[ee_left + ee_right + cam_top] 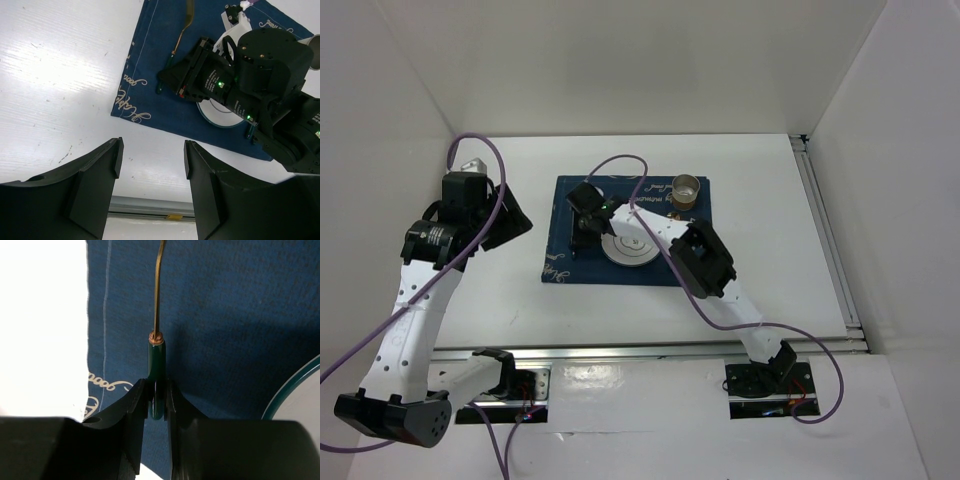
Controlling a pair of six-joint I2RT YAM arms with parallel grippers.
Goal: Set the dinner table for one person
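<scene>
My right gripper (157,390) is shut on the dark green handle (156,360) of a piece of cutlery with a thin gold neck (158,290). It lies lengthwise over the left part of the navy placemat (240,315), just left of the white plate (300,395). From above, the right gripper (582,230) sits at the plate's (632,250) left side. My left gripper (152,150) is open and holds nothing, above the bare white dinner table (60,75), to the left of the placemat (150,90). The cutlery's gold head (189,15) points toward the far edge.
A metal cup (687,189) stands on the placemat's far right corner. Aluminium rails run along the table's near edge (650,350) and right edge (825,230). White walls close in the left, back and right. The right arm (260,65) stretches over the plate.
</scene>
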